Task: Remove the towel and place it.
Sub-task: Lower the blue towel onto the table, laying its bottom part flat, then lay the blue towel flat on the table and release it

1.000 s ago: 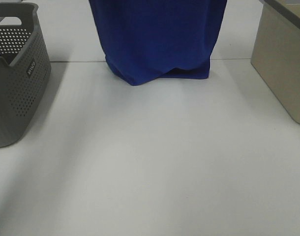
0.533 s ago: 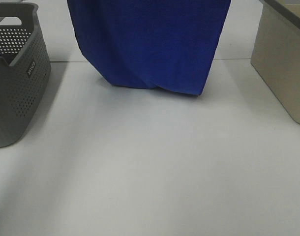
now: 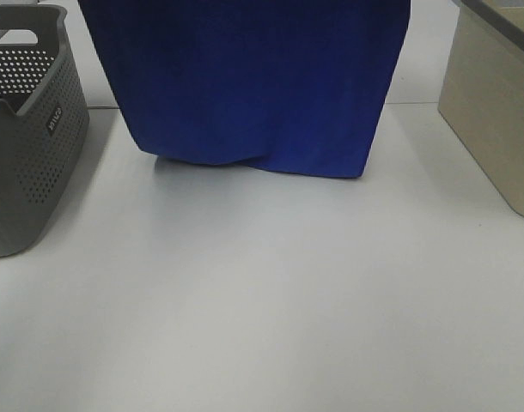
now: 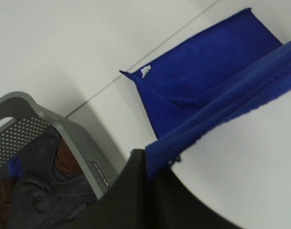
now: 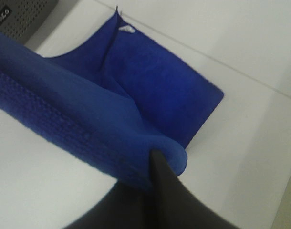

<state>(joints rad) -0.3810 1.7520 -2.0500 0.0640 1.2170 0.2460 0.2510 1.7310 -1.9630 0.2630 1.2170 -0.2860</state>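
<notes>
The towel (image 3: 253, 86), a deep royal-blue cloth, hangs as a wide sheet from above the exterior view, and its lower end rests folded on the white table. In the left wrist view the towel (image 4: 207, 71) runs taut from my left gripper (image 4: 146, 161), which is shut on its top edge; a small white tag (image 4: 145, 71) shows at the lower corner. My right gripper (image 5: 155, 167) is shut on the other end of the towel (image 5: 136, 81). Neither gripper shows in the exterior view.
A grey perforated basket (image 3: 26, 129) stands at the left, with dark clothes inside the basket (image 4: 74, 138). A beige box (image 3: 494, 112) stands at the right edge. White table (image 3: 262, 300) lies in front of the towel.
The hanging towel has spread wider to the left and come nearer the camera. Its lower edge now lies further forward on the table.
</notes>
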